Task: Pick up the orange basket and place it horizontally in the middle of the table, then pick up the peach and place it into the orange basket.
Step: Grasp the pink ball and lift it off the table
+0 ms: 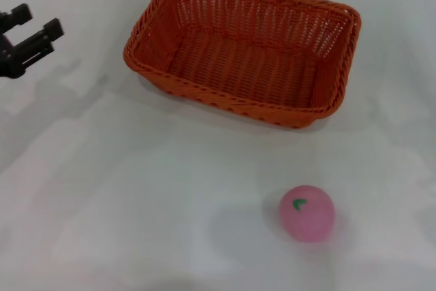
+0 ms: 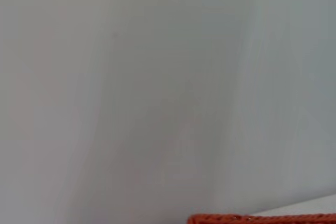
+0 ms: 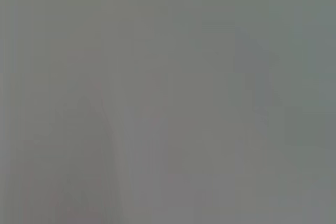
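Orange basket (image 1: 242, 49) sits mid-table, peach (image 1: 306, 213) well apart. Left gripper (image 1: 33, 32) empty, jaws spread; right gripper unseen. Approach peach from above, centred.

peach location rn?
Head view: the peach sits on the table near the front edge, right of centre, apart from the orange basket farther back; neither gripper is near it.

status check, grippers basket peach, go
Left gripper open, far left, empty. Right gripper out of view. Orange basket upright, empty. Peach on table, path unobstructed.
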